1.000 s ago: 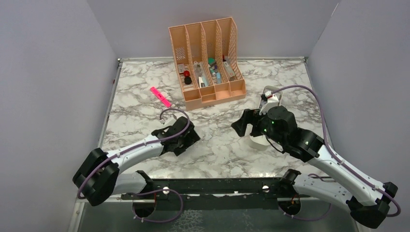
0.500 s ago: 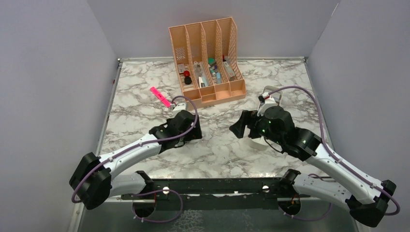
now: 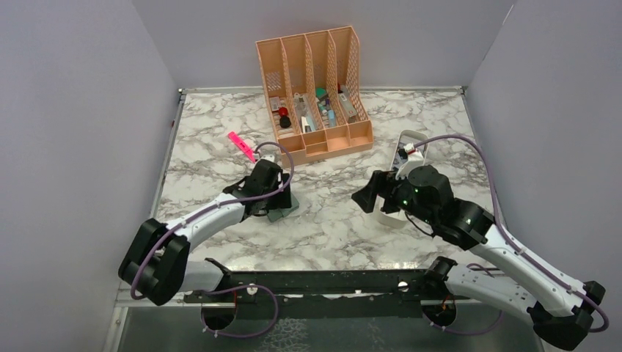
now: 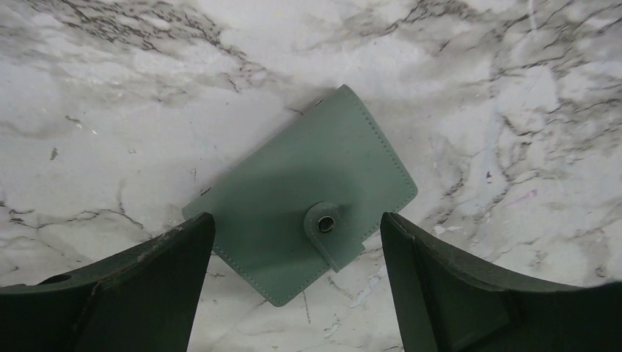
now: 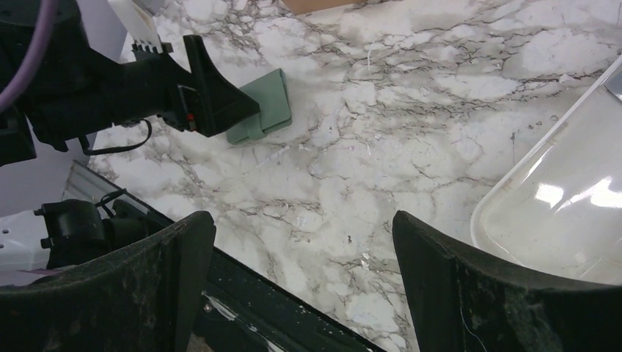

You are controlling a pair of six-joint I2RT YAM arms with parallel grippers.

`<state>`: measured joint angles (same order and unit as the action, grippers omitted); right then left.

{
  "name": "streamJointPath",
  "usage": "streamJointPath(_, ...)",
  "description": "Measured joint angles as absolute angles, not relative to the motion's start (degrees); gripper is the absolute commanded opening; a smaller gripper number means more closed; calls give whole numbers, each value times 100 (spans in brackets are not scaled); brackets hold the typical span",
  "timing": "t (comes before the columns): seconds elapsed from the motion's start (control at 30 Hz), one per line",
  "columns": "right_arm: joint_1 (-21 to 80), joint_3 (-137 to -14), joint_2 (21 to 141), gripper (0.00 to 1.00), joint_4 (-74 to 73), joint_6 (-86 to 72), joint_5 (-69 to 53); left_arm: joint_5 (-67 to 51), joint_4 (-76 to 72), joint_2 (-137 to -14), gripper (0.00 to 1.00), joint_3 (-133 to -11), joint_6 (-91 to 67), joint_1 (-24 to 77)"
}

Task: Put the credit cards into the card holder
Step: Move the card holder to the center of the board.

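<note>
The card holder (image 4: 301, 194) is a grey-green wallet lying closed on the marble, its snap tab fastened. It also shows in the top view (image 3: 283, 213) and the right wrist view (image 5: 261, 114). My left gripper (image 4: 295, 226) is open and hovers just above it, one finger over its left corner, the other off its right side; in the top view the left gripper (image 3: 273, 196) is left of centre. My right gripper (image 5: 301, 220) is open and empty above bare marble near the table's front edge; in the top view it (image 3: 367, 195) is right of centre. No credit cards are in view.
A long white tray (image 3: 408, 141) lies under my right arm, its rim in the right wrist view (image 5: 543, 158). A peach slotted organizer (image 3: 315, 88) with small items stands at the back. A pink highlighter (image 3: 241, 145) lies behind my left gripper.
My left gripper has moved farther from the bases and turned, uncovering the card holder on the marble. My right arm has shifted slightly, uncovering more of the tray's far end.
</note>
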<state>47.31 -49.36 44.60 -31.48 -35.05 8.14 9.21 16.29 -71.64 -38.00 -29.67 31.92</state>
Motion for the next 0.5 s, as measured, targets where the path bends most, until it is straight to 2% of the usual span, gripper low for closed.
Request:
streamJointPath(0.27,4731,-4936,4576,96,-3190,-3389,816,668,1385,-7664,86,-3721,-2862,3190)
streamJointPath(0.43,4731,-4936,4547,96,-3277,-3341,823,176,845,-7640,72,-3531,-3030,3284)
streamJointPath(0.5,4731,-4936,4547,96,-3297,-3341,823,-169,552,-7603,70,-3417,-3308,3472)
